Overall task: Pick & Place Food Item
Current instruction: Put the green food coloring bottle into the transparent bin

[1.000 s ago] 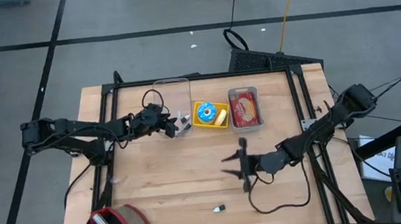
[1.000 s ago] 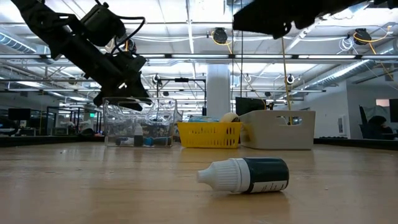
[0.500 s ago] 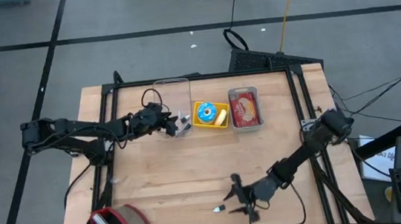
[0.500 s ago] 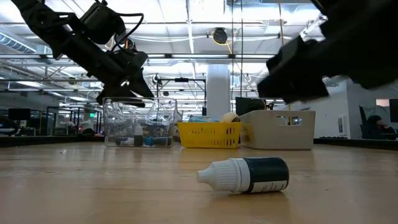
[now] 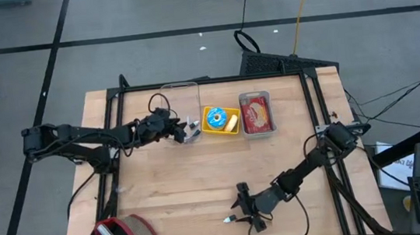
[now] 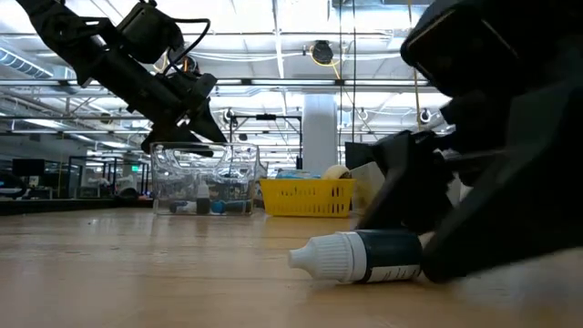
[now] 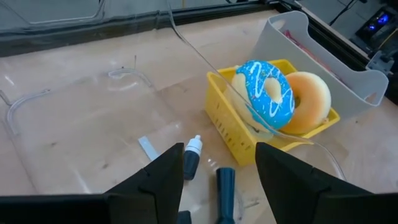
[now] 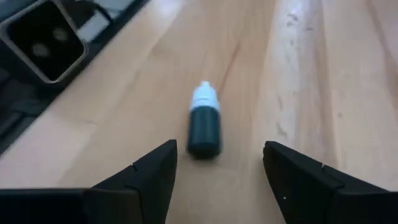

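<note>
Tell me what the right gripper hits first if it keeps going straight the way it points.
Most likely the small dark dropper bottle lying on its side on the table. It lies straight ahead of the open right gripper, centred between its fingers, with nothing in between.

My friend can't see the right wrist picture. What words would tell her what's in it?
A small dark bottle with a white cap lies on its side on the wooden table. The right gripper faces it with open jaws, not touching it.

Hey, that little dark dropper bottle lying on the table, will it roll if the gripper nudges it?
Probably: the dropper bottle is round and lies on its side. It looks small, likely light, and may skid on the smooth table.
</note>
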`<control>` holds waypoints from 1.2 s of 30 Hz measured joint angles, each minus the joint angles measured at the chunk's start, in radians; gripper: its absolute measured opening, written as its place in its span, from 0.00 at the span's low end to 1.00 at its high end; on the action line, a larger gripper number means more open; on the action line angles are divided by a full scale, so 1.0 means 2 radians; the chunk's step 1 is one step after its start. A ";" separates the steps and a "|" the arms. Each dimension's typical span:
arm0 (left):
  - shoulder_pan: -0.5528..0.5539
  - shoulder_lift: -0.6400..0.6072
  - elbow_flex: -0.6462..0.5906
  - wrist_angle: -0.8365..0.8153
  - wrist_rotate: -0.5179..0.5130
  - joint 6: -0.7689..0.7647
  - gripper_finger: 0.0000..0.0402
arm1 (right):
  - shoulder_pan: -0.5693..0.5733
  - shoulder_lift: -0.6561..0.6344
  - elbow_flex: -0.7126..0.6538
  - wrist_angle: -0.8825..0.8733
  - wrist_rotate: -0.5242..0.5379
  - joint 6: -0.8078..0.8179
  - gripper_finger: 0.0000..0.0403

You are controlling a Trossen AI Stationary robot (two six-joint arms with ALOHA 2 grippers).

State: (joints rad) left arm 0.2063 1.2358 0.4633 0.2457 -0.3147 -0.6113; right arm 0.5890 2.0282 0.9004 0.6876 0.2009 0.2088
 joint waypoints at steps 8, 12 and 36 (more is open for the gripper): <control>0.000 0.000 0.000 0.011 0.000 0.000 0.50 | 0.001 0.000 0.000 -0.005 -0.010 -0.007 0.52; 0.000 0.000 0.000 0.022 0.000 0.000 0.50 | 0.000 0.000 0.000 -0.010 -0.009 -0.007 0.51; 0.000 0.000 0.000 0.028 0.000 0.002 0.50 | -0.010 0.015 0.015 -0.016 -0.012 -0.034 0.30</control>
State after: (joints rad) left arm 0.2062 1.2362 0.4633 0.3008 -0.3157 -0.6071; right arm 0.5688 2.0579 0.9295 0.6548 0.1777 0.1400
